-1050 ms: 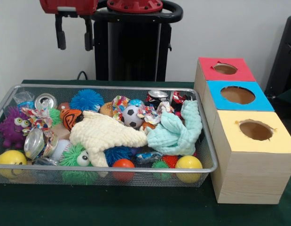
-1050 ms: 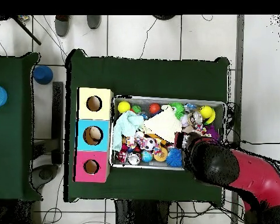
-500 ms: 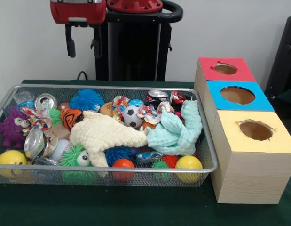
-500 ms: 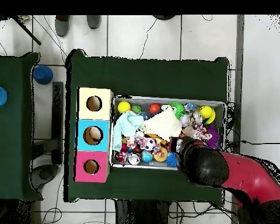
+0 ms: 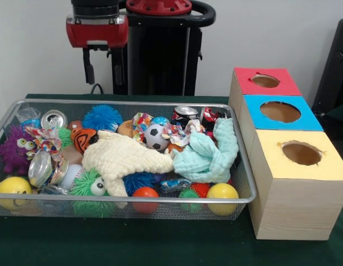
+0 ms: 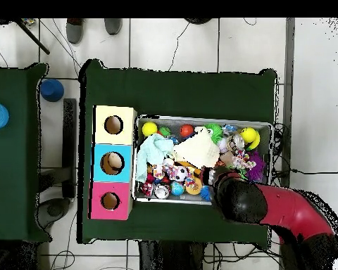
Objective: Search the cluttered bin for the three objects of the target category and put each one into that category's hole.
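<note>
One wire bin (image 5: pixel 244 166) of clutter lies below the empty gripper (image 5: pixel 103 71), whose fingers hang apart above the blue spiky ball (image 5: pixel 102 117), with the three-holed box (image 5: pixel 287 160) well off to its side, the cream cloth (image 5: pixel 124 157) below, and a can (image 5: pixel 53 119) nearby.

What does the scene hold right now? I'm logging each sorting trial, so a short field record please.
container: wire mesh bin, full of mixed clutter
cloths: cream cloth beside mint cloth
balls: soccer ball, yellow ball, orange ball
cans: silver can at the bin's far left corner
boxes: red box, blue box, yellow box, one hole each
gripper: gripper open, empty, above the bin
</note>
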Available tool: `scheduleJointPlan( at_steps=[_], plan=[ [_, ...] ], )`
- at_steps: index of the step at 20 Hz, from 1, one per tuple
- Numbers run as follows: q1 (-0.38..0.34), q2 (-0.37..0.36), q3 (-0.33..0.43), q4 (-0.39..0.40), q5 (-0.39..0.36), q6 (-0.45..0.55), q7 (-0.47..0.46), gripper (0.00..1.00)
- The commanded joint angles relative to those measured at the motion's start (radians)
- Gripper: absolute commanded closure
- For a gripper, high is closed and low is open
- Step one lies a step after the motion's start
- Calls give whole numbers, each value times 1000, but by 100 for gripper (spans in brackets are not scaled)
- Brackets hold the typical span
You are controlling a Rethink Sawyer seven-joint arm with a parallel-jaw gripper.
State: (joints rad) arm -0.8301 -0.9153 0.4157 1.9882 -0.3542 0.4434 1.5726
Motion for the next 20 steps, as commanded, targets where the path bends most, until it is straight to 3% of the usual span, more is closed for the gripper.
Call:
scheduleJointPlan(
  at_steps=[1,20],
  plan=[
    [-29,113,33,15,-96,-66,-24,0],
    [-57,312,-32,-86,-272,-211,13,0]
  ],
)
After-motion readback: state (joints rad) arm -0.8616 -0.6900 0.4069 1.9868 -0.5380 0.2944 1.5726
